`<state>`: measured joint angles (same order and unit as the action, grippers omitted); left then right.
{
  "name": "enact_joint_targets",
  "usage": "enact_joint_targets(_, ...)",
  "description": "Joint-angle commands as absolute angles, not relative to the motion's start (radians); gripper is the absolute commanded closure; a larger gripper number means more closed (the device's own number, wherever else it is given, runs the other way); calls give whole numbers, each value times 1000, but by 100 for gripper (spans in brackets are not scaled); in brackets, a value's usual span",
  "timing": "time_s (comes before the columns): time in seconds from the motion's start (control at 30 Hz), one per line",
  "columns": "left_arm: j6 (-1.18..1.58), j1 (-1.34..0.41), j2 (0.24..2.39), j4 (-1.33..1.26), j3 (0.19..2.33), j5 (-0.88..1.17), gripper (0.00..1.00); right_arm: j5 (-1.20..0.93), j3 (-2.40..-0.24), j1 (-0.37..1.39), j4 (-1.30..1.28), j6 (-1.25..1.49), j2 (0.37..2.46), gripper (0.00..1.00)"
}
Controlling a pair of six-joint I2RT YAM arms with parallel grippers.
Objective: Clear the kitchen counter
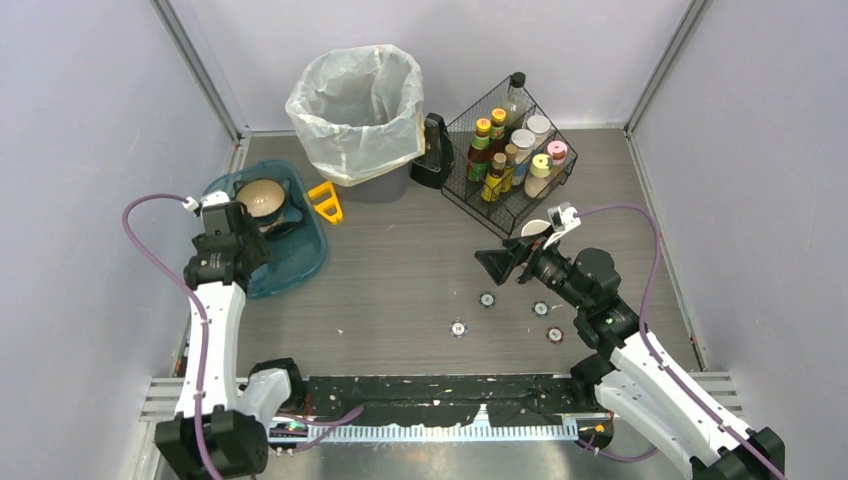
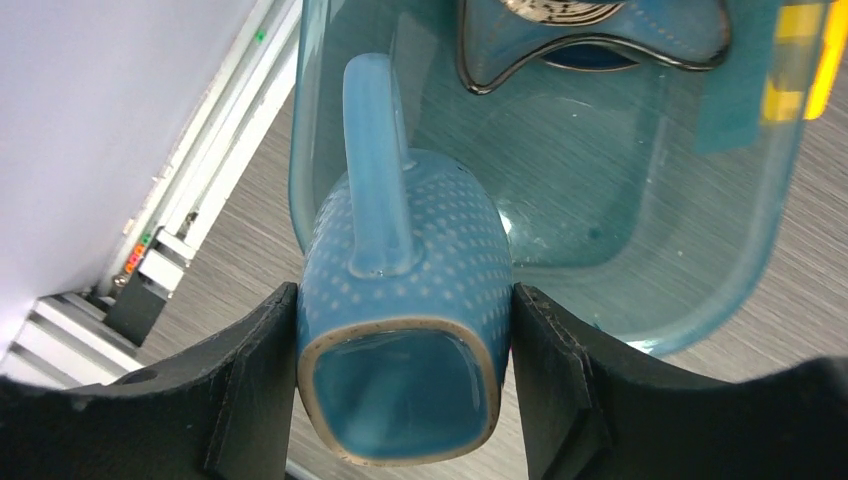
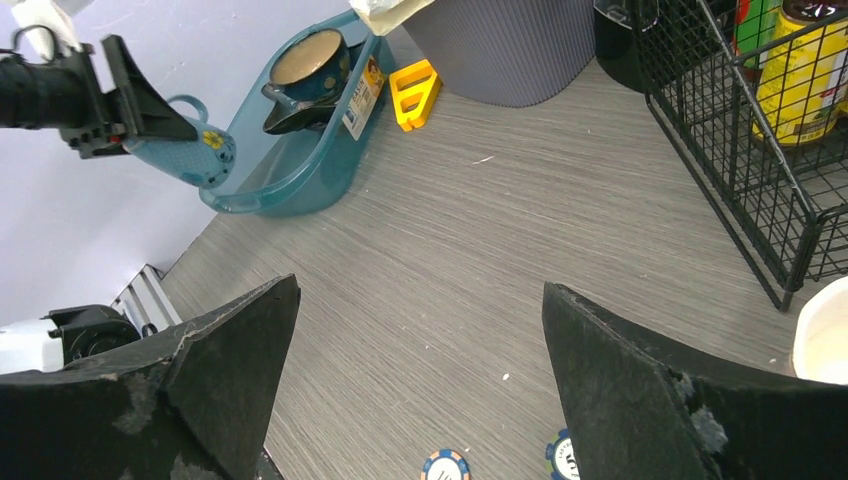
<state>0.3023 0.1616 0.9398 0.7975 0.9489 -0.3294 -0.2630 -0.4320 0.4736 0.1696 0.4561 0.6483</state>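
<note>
progress: partway, by my read. left gripper (image 2: 403,340) is clamped on a blue mug (image 2: 450,230), one finger pressed on each side of the body, handle up in the wrist view. the mug hangs tilted over the near rim of the teal tub (image 1: 300,258) at the far left and does not look set down yet. the tub already has a brown-lined cup (image 1: 262,200) on a dark saucer in it, so that piece looks done, and the mug looks about to join it.

kitchen counter (image 1: 400,260) is the grey plank top filling the middle of the scene, between the arms' bases on the near side and the far wall. left on it: four poker chips, loose on the near right, at (image 1: 487,298), (image 1: 541,309), (image 1: 458,327) and (image 1: 555,334). a white cup (image 1: 535,228) stands just beside the near corner of the wire rack (image 1: 470,185). a yellow piece (image 1: 326,202) lies between the tub and the lined bin (image 1: 355,110), and a black object (image 1: 433,152) stands between the bin and the rack; cannot tell what either is.

right gripper (image 3: 420,290) has its fingers wide apart and holds nothing, above bare counter a little far of the chips, with the white cup at its right. chips and cup look like the next jobs. the rack already holds bottles and jars. so roughly two items handled, several small ones to go.
</note>
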Motion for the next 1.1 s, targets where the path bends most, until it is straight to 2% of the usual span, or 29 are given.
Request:
enact_joint_targets(0.0, 326, 249, 978, 573, 904, -246, 100, -239, -455, 476, 194, 426, 617, 3)
enact_joint_targets(0.3, 299, 313, 1100, 496, 897, -191, 100, -206, -434, 509, 203, 398, 581, 3)
enact_joint_targets(0.67, 302, 333, 1296, 594, 959, -238, 99, -174, -432, 522, 179, 381, 544, 3)
enact_joint_targets(0.83, 298, 333, 1380, 623, 995, -217, 90, -154, -434, 524, 162, 375, 533, 4)
enact_joint_targets(0.93, 296, 333, 1405, 648, 1012, -214, 78, -137, -442, 525, 143, 372, 528, 4)
enact_joint_targets(1.07, 299, 333, 1389, 662, 1010, -214, 58, -113, -463, 525, 111, 364, 528, 4)
